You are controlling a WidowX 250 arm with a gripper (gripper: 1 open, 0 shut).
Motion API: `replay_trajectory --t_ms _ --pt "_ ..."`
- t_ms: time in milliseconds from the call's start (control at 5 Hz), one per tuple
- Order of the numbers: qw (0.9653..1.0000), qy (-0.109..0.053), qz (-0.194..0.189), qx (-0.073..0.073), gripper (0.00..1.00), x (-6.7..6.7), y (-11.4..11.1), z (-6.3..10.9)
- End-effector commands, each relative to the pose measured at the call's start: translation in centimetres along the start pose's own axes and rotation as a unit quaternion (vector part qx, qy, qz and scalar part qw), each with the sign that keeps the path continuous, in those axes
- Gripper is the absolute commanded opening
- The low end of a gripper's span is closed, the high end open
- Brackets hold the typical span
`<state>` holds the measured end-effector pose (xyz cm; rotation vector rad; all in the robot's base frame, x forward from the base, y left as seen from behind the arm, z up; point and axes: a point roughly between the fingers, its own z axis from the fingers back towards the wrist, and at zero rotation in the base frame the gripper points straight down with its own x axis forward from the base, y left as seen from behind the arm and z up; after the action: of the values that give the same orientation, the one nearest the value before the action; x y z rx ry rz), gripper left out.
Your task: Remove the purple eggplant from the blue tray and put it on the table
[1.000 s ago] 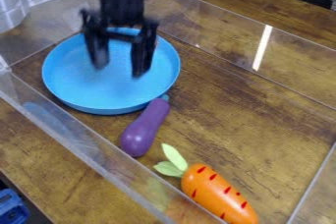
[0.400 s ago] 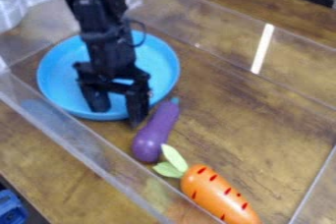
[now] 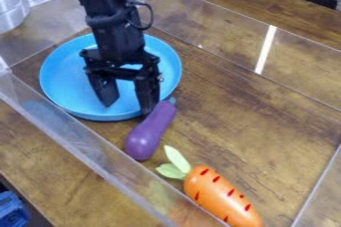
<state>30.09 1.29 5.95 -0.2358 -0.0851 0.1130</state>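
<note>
Your eggplant (image 3: 150, 132) lies at lower centre, against or just beside the blue tray's (image 3: 55, 81) rim, mostly on the surface (image 3: 242, 106). Your hand (image 3: 124, 108) is over the tray; it's open and empty. The job looks nearly done, perhaps needing only clear separation.

Blue tray (image 3: 60, 79) partly hidden behind the black arm (image 3: 118, 22), itself cut off at the top.

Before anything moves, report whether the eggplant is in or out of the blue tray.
Out: the eggplant lies on the table, its stem end beside the rim of the blue tray.
</note>
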Motion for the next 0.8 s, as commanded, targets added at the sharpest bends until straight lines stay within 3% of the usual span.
replay_trajectory --t_ms 0,200,400,600 --pt "0.9988 -0.05 0.001 -0.001 1.0 1.7 1.4 2.4" --pt "0.9975 -0.069 0.009 0.0 0.0 1.9 3.0 4.2" --pt "0.9962 -0.084 0.021 0.003 1.0 2.2 4.9 4.5" --pt "0.9938 -0.101 0.047 0.006 1.0 2.9 6.5 4.4"
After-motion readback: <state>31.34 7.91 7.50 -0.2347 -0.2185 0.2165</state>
